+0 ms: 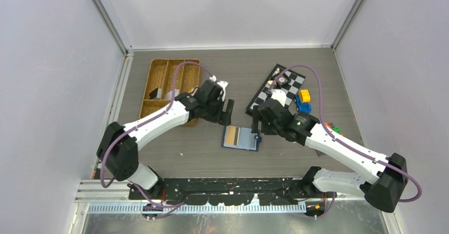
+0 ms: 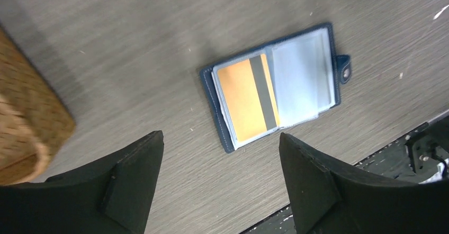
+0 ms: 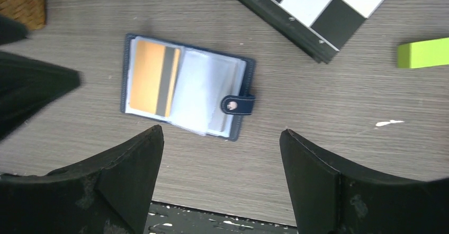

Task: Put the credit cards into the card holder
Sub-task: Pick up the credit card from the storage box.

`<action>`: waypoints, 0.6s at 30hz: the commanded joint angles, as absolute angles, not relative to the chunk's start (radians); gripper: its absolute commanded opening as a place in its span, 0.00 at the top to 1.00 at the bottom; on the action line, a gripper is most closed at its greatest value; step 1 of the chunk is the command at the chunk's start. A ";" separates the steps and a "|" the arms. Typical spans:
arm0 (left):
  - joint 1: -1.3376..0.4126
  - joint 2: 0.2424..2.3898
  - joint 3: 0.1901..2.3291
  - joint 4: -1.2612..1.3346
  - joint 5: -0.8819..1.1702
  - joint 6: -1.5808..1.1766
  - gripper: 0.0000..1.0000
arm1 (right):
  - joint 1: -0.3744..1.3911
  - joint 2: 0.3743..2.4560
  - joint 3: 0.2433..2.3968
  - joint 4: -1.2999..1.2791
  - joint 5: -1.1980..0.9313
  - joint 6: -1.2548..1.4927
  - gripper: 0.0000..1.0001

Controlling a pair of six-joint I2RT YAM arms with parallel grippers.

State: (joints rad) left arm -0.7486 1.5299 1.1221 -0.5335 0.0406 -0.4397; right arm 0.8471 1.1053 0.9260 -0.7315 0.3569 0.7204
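The navy-blue card holder point(image 1: 249, 144) lies open on the table between my two grippers. An orange-tan credit card point(image 1: 231, 135) with a grey stripe sits in its left pocket. The right side shows pale clear sleeves and the snap tab point(image 3: 238, 103). In the left wrist view the holder point(image 2: 210, 93) and the card point(image 2: 241, 99) lie just beyond my fingers. In the right wrist view the holder point(image 3: 243, 75) and the card point(image 3: 148, 78) lie ahead. My left gripper point(image 1: 227, 112) point(image 2: 219, 137) is open and empty. My right gripper point(image 1: 256, 123) point(image 3: 221, 132) is open and empty.
A brown wicker tray point(image 1: 147, 86) stands at the back left, with small flat white and dark pieces point(image 1: 159, 92) in it. A checkerboard point(image 1: 265, 93) lies at the back right, with a yellow block point(image 1: 304, 95) and a blue toy car point(image 1: 303, 107) beside it. A green block point(image 3: 423, 53) lies nearby.
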 commanded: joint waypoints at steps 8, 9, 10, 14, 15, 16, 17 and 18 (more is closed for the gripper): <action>-0.475 1.583 1.509 -0.829 0.038 -0.225 0.14 | 0.624 0.974 0.954 -0.744 0.193 0.572 0.15; -0.447 1.600 1.527 -0.825 0.048 -0.224 0.15 | 0.610 0.982 0.963 -0.744 0.179 0.564 0.15; -0.418 1.617 1.539 -0.816 0.057 -0.224 0.16 | 0.599 0.989 0.969 -0.743 0.165 0.556 0.15; -0.326 1.711 1.598 -0.799 0.132 -0.231 0.19 | 0.580 1.007 0.961 -0.715 0.121 0.554 0.15; -0.314 1.736 1.618 -0.808 0.125 -0.232 0.20 | 0.578 1.008 0.956 -0.707 0.114 0.552 0.15; -0.304 1.761 1.631 -0.813 0.110 -0.232 0.20 | 0.575 1.012 0.951 -0.705 0.113 0.552 0.15; -0.298 1.780 1.637 -0.813 0.088 -0.231 0.20 | 0.573 1.016 0.948 -0.703 0.110 0.550 0.15; -0.295 1.799 1.638 -0.808 0.065 -0.228 0.20 | 0.570 1.019 0.945 -0.704 0.108 0.548 0.14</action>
